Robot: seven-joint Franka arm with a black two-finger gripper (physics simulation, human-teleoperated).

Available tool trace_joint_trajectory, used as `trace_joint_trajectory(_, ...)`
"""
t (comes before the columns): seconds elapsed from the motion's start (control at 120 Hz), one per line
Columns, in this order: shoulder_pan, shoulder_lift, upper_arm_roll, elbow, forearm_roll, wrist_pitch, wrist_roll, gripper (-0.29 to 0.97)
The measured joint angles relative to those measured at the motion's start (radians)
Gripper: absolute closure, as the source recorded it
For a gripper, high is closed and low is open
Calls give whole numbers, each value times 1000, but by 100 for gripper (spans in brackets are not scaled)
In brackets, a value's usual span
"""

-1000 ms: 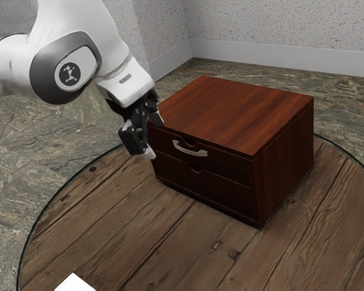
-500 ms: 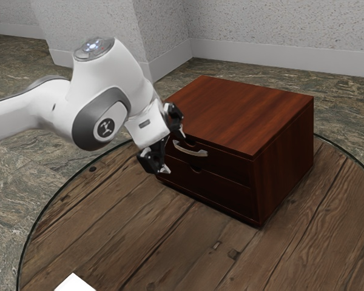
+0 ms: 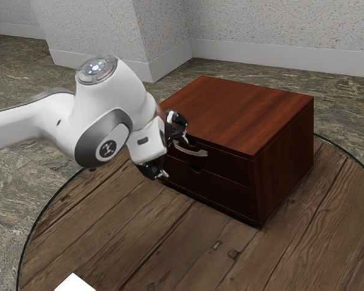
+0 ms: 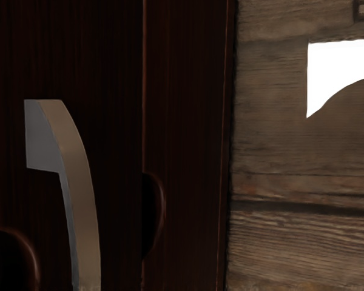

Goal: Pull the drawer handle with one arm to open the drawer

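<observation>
Item: two-drawer cabinet (image 3: pixel 242 112), dark red wood, on a round plank table (image 3: pixel 170 242). Top drawer (image 3: pixel 218 159) sits flush with the front and carries a curved metal handle (image 3: pixel 192 150). In the exterior view my gripper (image 3: pixel 171 147) is at the handle's left end, fingers spread and released, grasping nothing. The arm's grey joint cap (image 3: pixel 108 147) bears a small emblem I cannot read. A white object (image 3: pixel 73 284) lies at the table's near edge. In the wrist view the handle (image 4: pixel 73 200) shows close up, grey-edged, beside the seam between the drawer fronts.
</observation>
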Motion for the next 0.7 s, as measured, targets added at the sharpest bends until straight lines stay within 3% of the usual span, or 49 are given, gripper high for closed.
trace_joint_trajectory(0.292,4,22,14,-25,70,31,-3,-10)
trace_joint_trajectory(0.4,12,6,3,-60,65,35,-3,1)
trace_joint_trajectory(0.7,2,-66,4,-137,55,41,-7,7)
